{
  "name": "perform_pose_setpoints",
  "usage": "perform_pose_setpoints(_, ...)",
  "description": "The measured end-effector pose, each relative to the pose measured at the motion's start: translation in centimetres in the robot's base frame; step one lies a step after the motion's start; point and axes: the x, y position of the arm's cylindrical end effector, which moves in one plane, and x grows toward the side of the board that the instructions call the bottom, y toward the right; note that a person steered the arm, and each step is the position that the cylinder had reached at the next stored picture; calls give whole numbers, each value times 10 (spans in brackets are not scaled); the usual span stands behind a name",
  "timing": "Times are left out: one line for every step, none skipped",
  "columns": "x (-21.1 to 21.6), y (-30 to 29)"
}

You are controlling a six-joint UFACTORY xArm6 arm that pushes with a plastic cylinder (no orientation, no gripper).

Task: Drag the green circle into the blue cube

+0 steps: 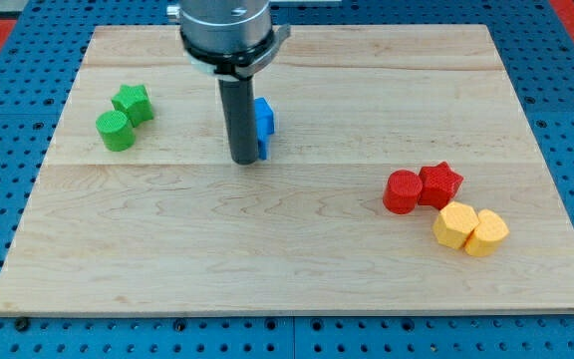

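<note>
- Beside the blue cube [265, 122], on its view-left face, my tip [244, 160] stands touching or almost touching; the rod hides part of the cube.
- No hand is fitted, only the bare rod, so nothing is held.
- Well to the view's left of the blue cube sits the green circle [116, 131], touching a green star [133, 103]; I judge the drag not yet begun.
- Next I would bring my tip round to the circle's far left side, clear of the star, then push rightward toward the cube.
- Count on the desk [297, 269]: two green, two blue, two red, two yellow blocks.
</note>
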Motion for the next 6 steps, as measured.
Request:
perform_pose_setpoints(-13,-1)
perform_pose_setpoints(-12,-61)
perform_pose_setpoints(12,-185)
perform_pose_setpoints(0,-253)
perform_pose_setpoints(-27,-179)
perform_pose_setpoints(-27,-93)
